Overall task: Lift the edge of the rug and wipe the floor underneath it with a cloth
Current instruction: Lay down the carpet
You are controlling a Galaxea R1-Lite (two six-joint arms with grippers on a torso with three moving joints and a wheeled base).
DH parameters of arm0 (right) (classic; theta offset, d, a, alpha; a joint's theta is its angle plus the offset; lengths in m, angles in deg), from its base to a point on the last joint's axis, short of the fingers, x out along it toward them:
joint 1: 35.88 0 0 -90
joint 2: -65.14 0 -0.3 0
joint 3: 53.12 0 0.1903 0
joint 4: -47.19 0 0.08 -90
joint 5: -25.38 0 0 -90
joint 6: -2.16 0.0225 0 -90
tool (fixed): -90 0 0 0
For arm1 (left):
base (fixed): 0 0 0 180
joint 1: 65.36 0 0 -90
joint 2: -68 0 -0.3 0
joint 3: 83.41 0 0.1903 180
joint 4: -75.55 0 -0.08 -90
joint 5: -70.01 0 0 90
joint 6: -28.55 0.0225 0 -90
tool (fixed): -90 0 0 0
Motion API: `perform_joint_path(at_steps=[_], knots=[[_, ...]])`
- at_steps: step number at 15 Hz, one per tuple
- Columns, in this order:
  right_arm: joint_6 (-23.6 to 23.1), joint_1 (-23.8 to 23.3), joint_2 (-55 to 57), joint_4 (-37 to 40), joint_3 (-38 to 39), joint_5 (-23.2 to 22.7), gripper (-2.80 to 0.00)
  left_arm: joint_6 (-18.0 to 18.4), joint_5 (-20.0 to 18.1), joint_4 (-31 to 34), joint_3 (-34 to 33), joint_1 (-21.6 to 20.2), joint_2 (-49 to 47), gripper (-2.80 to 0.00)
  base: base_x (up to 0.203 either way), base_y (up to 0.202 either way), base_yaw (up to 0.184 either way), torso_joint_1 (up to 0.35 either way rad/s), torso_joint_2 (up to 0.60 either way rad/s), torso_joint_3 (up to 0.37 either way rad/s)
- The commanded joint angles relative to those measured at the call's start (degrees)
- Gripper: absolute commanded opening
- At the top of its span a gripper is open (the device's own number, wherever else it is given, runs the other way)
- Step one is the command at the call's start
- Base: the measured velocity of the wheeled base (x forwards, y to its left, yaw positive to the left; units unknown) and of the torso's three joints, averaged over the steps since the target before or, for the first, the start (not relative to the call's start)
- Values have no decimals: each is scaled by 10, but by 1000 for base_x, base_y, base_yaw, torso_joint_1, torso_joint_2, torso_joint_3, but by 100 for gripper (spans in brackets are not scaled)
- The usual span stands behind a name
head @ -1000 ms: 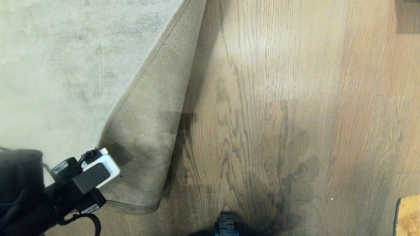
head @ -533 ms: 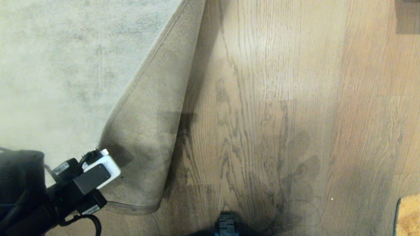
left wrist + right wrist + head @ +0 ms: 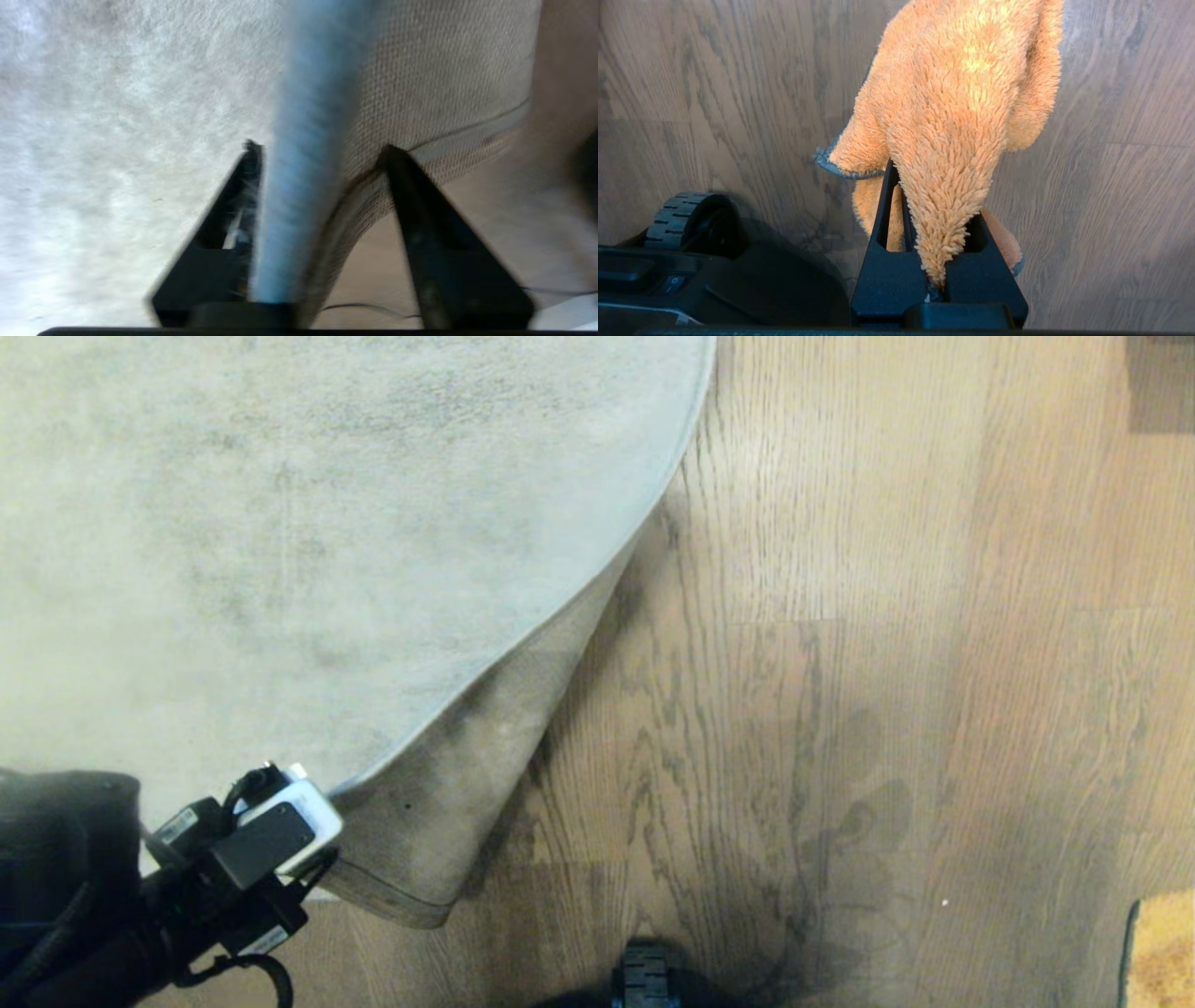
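Since the earlier frame the rug edge (image 3: 485, 775) has flopped back over the floor (image 3: 840, 616), pile side up, only its lower-right corner curled; the left tool (image 3: 322, 154) stands parted around it, gripping nothing. We judge the release premature: we should reclose and lift before the right tool (image 3: 938, 186), clamped on the cloth (image 3: 952, 102), wipes

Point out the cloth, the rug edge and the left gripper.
cloth (image 3: 952, 116): right wrist view, orange fuzzy body above the fingers.
rug edge (image 3: 411, 845): head view, tan backing of the turned-up corner.
left gripper (image 3: 322, 158): left wrist view, midway between the fingertips.
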Motion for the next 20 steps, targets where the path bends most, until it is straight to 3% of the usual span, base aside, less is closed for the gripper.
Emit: perform_joint_path(at_steps=[1, 6, 9, 14, 20], knots=[[-1, 0, 1, 0, 0, 0, -280, -33, -1, -6, 2, 26, 0, 0, 0, 0, 0, 0, 0, 0], [0, 0, 1, 0, 0, 0, -280, -147, -2, -24, 6, 103, 6, 0, 0, 0, 0, 0, 0, 0], [0, 0, 1, 0, 0, 0, -280, -235, -4, -81, 6, 152, 6, 0, 0, 0, 0, 0, 0, 0], [0, 0, 1, 0, 0, 0, -280, -351, -5, -186, -2, 232, 7, 0, 0, 0, 0, 0, 0, 0], [0, 0, 1, 0, 0, 0, -280, -365, -9, -213, -39, 256, 6, 0, 0, 0, 0, 0, 0, 0]])
